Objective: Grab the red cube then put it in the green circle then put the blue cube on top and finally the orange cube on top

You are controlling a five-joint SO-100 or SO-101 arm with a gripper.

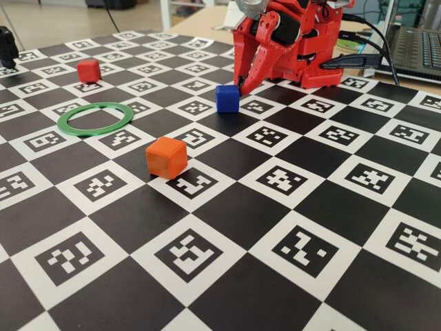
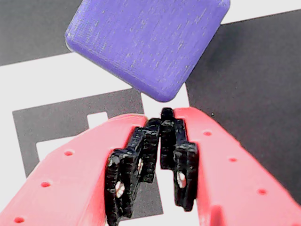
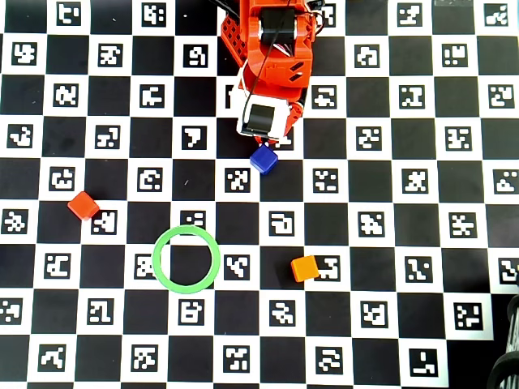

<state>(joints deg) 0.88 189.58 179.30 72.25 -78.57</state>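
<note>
While the red claw (image 2: 162, 117) sits pressed together with nothing in it, right beside the small blue plastic cube (image 3: 263, 160), the small red plastic cube (image 3: 83, 206) rests far from that blue cube, past the empty flat green ring (image 3: 186, 258).

End effector (image 1: 240, 85) tip beside the blue cube (image 1: 227, 98).

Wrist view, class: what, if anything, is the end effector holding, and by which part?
Nothing. The end effector is shut on itself, its tips just short of the blue cube, whose corner points at them.
</note>
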